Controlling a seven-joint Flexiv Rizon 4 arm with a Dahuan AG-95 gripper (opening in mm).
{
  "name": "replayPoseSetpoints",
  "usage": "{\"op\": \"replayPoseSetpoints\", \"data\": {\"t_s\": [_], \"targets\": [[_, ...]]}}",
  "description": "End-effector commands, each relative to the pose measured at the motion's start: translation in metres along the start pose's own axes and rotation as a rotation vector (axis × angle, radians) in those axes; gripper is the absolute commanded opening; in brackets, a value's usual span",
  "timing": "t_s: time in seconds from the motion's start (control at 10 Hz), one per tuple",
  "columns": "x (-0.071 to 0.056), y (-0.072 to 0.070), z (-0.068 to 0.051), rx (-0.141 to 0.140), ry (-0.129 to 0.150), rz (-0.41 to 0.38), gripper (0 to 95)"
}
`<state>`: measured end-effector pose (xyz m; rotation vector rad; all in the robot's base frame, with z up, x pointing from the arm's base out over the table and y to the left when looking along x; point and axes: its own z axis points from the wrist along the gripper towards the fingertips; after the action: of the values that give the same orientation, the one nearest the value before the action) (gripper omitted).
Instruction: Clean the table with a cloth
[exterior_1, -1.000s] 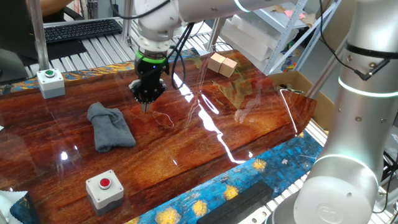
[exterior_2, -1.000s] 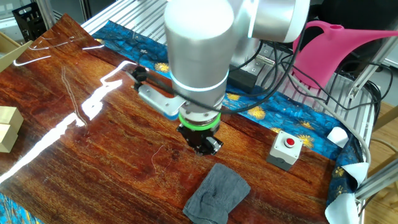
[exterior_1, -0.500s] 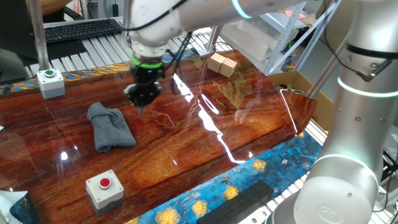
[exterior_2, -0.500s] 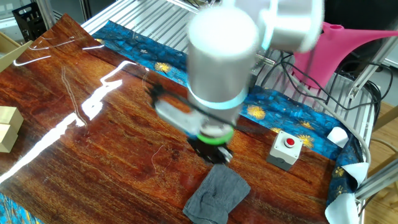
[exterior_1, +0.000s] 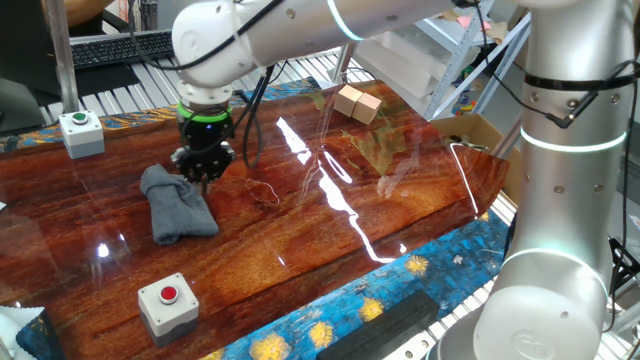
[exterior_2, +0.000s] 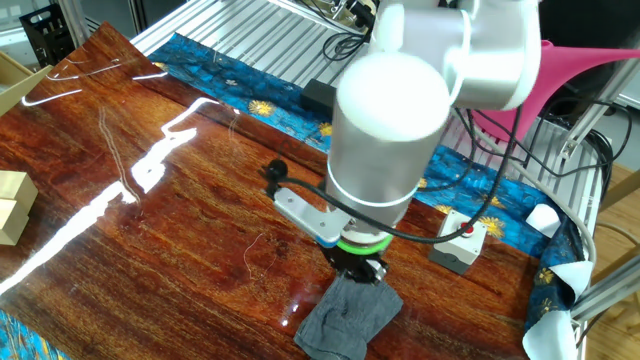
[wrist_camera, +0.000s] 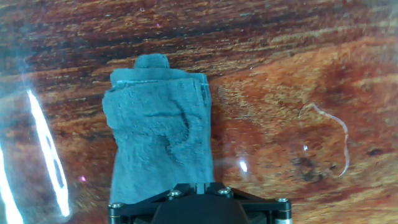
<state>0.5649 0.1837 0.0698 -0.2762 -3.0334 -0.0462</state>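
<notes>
The cloth (exterior_1: 178, 205) is a dark blue-grey rag lying crumpled on the glossy reddish-brown table (exterior_1: 400, 200), left of middle. My gripper (exterior_1: 203, 172) hangs just above the cloth's far right end, its fingers closed together and holding nothing. In the other fixed view the gripper (exterior_2: 360, 275) is over the upper edge of the cloth (exterior_2: 345, 318) on the table (exterior_2: 120, 250). In the hand view the cloth (wrist_camera: 158, 140) fills the left centre of the table (wrist_camera: 280, 74), and only the gripper (wrist_camera: 198, 186) base shows at the bottom edge.
A grey box with a green button (exterior_1: 80, 133) stands at the back left. A grey box with a red button (exterior_1: 168, 302) stands near the front edge and shows in the other fixed view (exterior_2: 460, 238). Wooden blocks (exterior_1: 357, 102) sit at the far side. A thin thread (wrist_camera: 329, 134) lies right of the cloth.
My gripper has moved left across the table from beside the thread to above the cloth's far end. The cloth has not moved.
</notes>
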Motion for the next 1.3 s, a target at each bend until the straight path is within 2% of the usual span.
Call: {"op": "replayPoseSetpoints", "data": {"t_s": [0.1, 0.2, 0.3, 0.6, 0.8, 1.3], "targets": [[-0.005, 0.016, 0.006, -0.01, 0.006, 0.03, 76.0], [-0.006, 0.022, 0.008, -0.011, 0.006, 0.038, 76.0], [-0.008, 0.027, 0.009, -0.011, 0.006, 0.046, 95.0], [-0.02, 0.035, 0.012, -0.005, 0.004, 0.055, 95.0], [-0.023, 0.036, 0.015, -0.005, 0.005, 0.06, 95.0], [-0.03, 0.041, 0.036, -0.028, 0.001, 0.068, 95.0]]}}
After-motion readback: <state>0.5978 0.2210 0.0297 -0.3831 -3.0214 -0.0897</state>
